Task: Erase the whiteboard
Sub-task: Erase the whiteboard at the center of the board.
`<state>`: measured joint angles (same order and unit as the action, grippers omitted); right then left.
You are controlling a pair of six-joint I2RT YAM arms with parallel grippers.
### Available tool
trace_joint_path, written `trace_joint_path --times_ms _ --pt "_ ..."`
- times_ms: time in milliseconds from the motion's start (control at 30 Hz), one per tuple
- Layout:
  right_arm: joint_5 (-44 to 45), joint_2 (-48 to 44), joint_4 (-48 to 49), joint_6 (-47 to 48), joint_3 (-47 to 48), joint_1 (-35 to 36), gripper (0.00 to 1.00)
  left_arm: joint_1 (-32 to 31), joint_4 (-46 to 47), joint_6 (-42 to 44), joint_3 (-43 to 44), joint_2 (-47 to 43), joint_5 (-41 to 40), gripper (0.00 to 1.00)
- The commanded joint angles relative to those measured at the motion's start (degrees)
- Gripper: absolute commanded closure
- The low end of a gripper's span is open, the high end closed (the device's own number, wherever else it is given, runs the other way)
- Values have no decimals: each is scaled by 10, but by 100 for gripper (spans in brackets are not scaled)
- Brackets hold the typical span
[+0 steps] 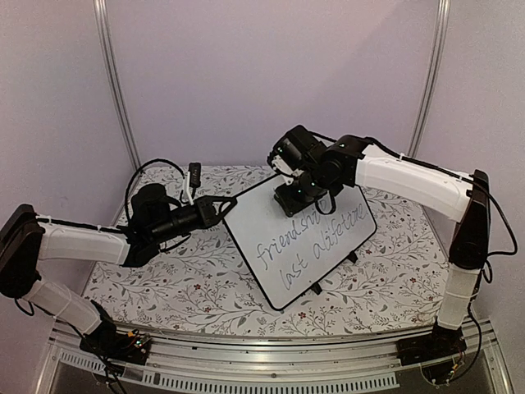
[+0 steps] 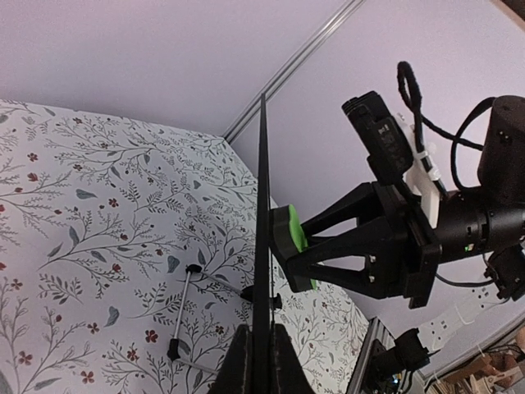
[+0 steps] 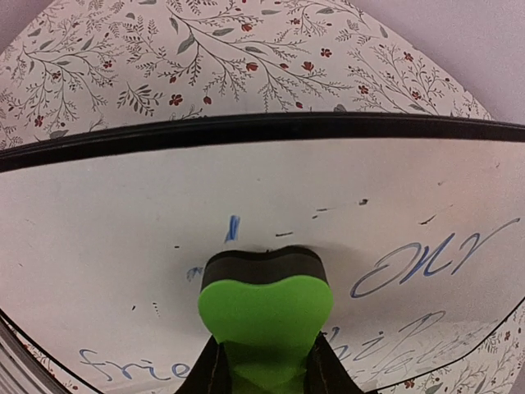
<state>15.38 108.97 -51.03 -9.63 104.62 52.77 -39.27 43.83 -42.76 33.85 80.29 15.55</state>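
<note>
The whiteboard (image 1: 279, 246) stands tilted on the table, with blue handwriting across its lower part and a wiped upper part. My left gripper (image 1: 223, 205) is shut on its left rim. In the left wrist view the whiteboard (image 2: 264, 189) shows edge-on as a black line, pinched between my left gripper's (image 2: 262, 361) fingers. My right gripper (image 1: 294, 199) is shut on a green eraser (image 3: 264, 308), whose dark felt face presses flat on the whiteboard (image 3: 246, 180) above the writing. From the left wrist, the eraser (image 2: 289, 234) touches the board's right face.
A flowered cloth (image 1: 164, 287) covers the table. A thin metal rod with black ends (image 2: 184, 312) lies behind the board. The small black object (image 1: 194, 175) at the back left is my left wrist camera. Black clip feet (image 1: 316, 289) hold the board's lower edge. A metal rail (image 1: 262, 373) runs along the near edge.
</note>
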Motion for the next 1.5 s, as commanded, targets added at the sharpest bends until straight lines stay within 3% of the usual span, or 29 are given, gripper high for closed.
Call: trace_joint_path --times_ms 0,200,567,1067,1467 --pt "-4 21 29 14 20 -5 99 -3 43 22 -4 7 25 100" --pt "-35 29 25 23 11 6 100 -3 42 24 -4 8 24 100" --pt "-32 -34 46 -18 -115 9 100 -3 44 22 -3 10 25 100" --pt "-15 43 27 17 36 0 100 -4 47 22 -3 9 29 100" --pt "-47 -14 41 1 -71 -7 100 -3 46 22 -4 12 28 100"
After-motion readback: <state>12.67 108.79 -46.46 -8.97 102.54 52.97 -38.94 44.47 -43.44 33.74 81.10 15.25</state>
